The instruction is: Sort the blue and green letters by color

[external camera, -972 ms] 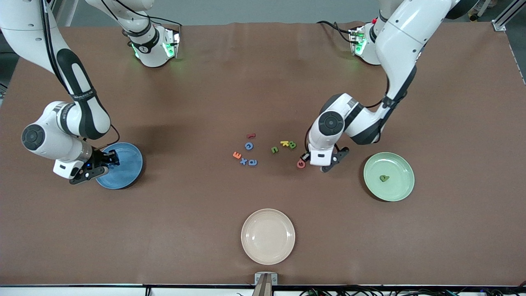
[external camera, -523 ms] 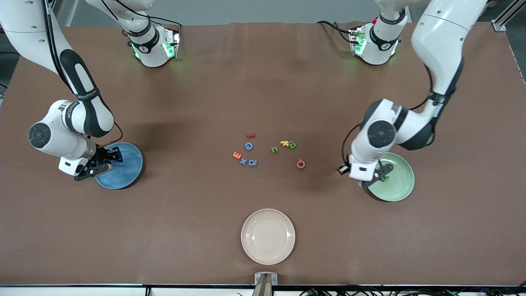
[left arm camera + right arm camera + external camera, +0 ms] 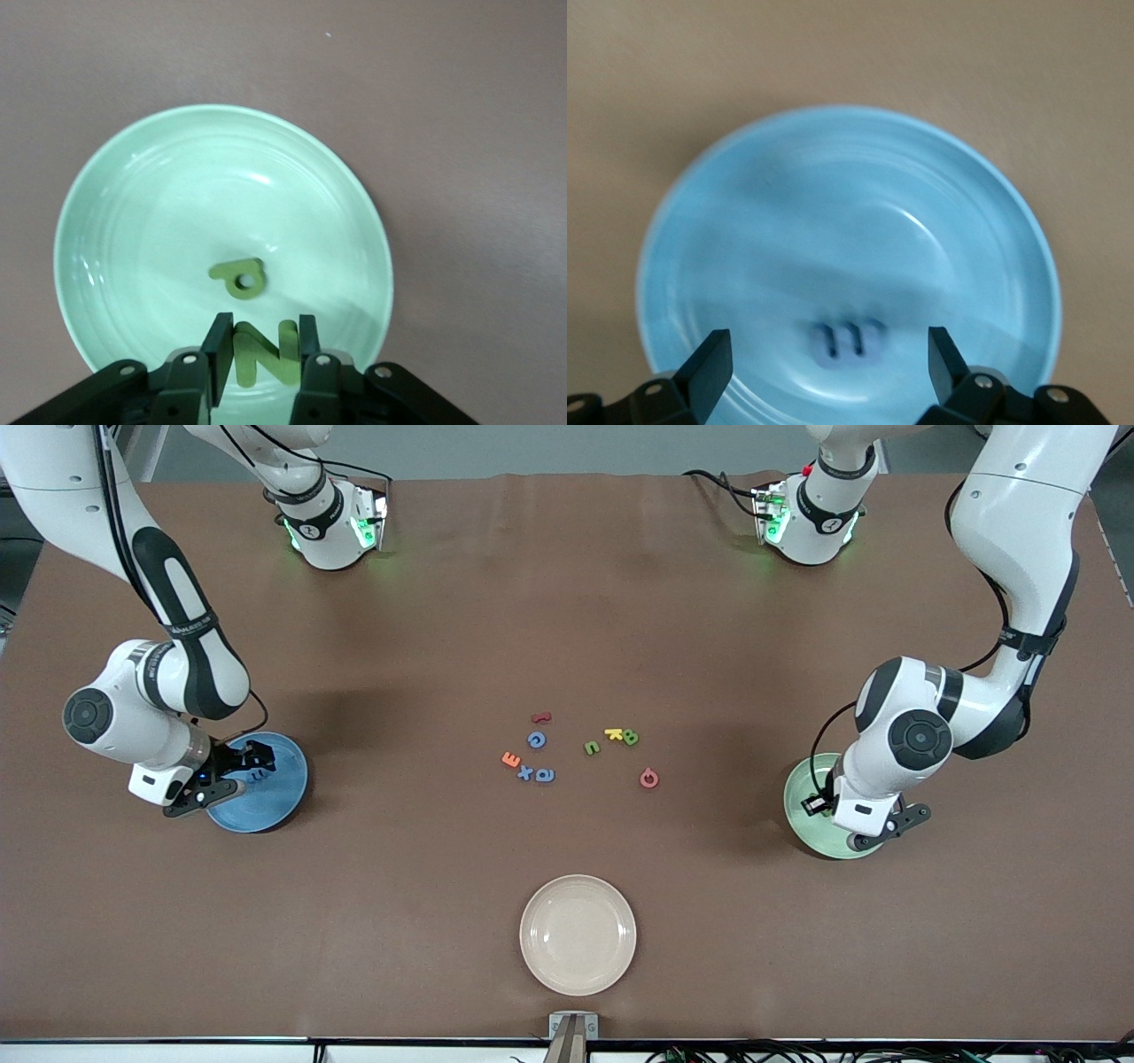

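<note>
Letters: left gripper [image 3: 260,367] pinches a green N [image 3: 263,352] over the green plate [image 3: 115,204], a green P [image 3: 239,277] already in it. Right gripper [image 3: 829,354] spread wide over the blue plate [image 3: 992,248], a blue letter [image 3: 849,339] blurred under it. 3 blue [image 3: 536,740] and 2 green [image 3: 592,748] sit mid-table, 12 o'clock of the cream plate [image 3: 578,934]. Release N low, lift straight.

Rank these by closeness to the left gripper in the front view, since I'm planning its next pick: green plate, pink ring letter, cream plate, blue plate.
1. green plate, under the left gripper
2. pink ring letter, mid-table
3. cream plate, nearest the camera
4. blue plate, at the right arm's end
</note>
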Motion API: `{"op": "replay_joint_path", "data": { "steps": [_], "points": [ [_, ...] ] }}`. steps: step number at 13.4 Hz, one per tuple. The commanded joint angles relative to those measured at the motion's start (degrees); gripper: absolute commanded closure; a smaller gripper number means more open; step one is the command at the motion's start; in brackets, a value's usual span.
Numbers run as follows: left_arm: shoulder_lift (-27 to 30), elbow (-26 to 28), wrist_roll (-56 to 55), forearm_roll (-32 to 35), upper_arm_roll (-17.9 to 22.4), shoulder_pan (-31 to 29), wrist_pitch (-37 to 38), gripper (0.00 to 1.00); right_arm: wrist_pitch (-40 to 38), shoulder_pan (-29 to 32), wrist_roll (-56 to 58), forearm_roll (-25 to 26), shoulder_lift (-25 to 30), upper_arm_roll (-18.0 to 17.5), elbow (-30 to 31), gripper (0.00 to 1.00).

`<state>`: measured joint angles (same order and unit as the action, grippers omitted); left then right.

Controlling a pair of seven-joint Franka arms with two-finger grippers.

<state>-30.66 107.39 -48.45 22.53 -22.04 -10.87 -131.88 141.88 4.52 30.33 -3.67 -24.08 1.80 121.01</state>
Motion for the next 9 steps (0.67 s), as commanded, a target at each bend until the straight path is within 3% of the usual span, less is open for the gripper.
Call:
{"op": "replay_joint_path", "data": {
  "steps": [1, 4, 9],
  "points": [
    [0.3, 0.0, -1.1, 1.8, -0.5, 0.2, 0.6, 0.0, 0.0, -6.2, -10.8, -0.2, 1.2, -0.2, -0.4, 0.02],
    [1.6, 0.0, -5.7, 0.7, -3.7, 0.8, 4.9, 0.0, -5.3, -12.9, -24.0, -0.5, 0.8, -0.3, -3.4, 0.02],
    [0.4, 0.4, -34.4, 0.7, -14.3, 1.3, 6.7, 0.0, -8.4, -23.9, -42.4, -4.7, -3.2, -0.4, -11.3, 0.03]
  ]
}}
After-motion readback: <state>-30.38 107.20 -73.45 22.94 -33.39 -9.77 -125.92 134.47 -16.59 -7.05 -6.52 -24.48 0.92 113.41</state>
